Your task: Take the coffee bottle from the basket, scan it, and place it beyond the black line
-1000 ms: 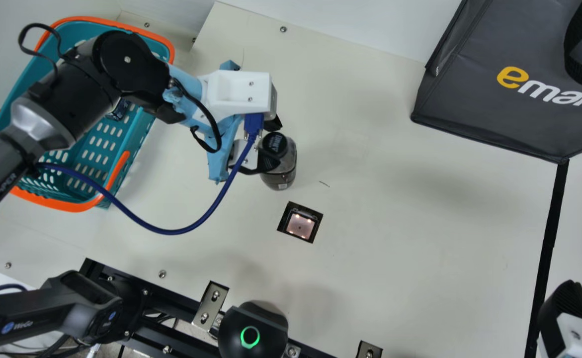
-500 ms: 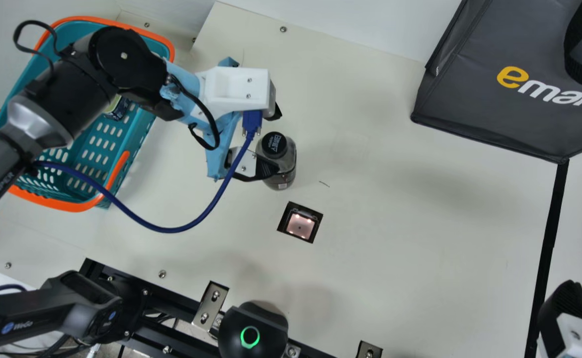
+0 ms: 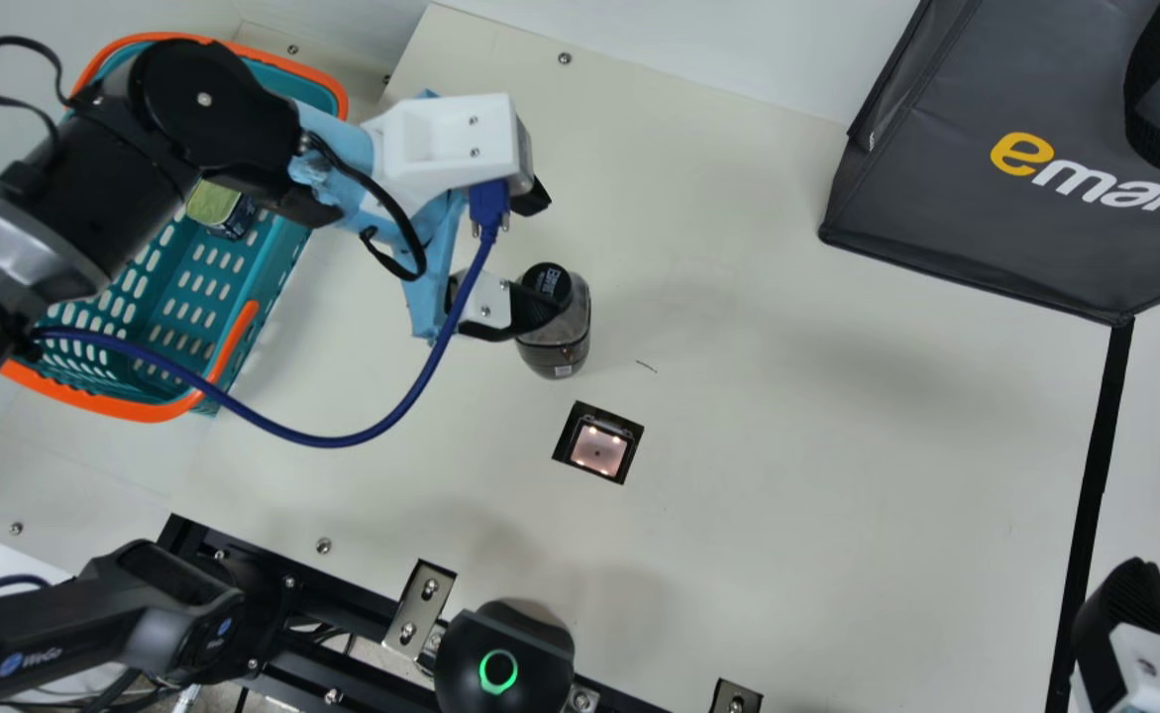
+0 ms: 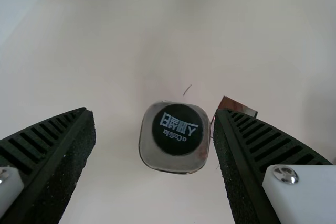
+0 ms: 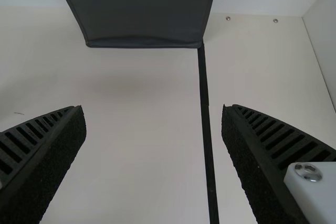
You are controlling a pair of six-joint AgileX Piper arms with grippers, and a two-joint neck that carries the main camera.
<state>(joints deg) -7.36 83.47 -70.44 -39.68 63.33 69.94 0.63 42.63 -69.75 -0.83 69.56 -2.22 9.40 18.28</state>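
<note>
So your left gripper (image 3: 537, 254) is wide open in the left wrist view, with one ribbed finger (image 4: 50, 156) on each side of the coffee bottle (image 3: 562, 332) and nothing clamped between them. The bottle's standing upright on the table (image 3: 788, 475), out of the basket (image 3: 109, 401) and just beside the scanner window (image 3: 597, 451), which has its little lights on. You've got it on the basket side of the black line (image 3: 1095, 456), well apart from it, so it's not beyond the line. Your right gripper (image 3: 1131, 609) sits at the lower right corner of the main view, right by the line; its wrist view shows those fingers spread too, holding nothing, with the line running up between them. In the basket, partly under your left arm (image 3: 64, 208), there's a pack (image 3: 226, 213) with a green top. The dark gray bag (image 3: 986, 168) sits at the far end of the line.
</note>
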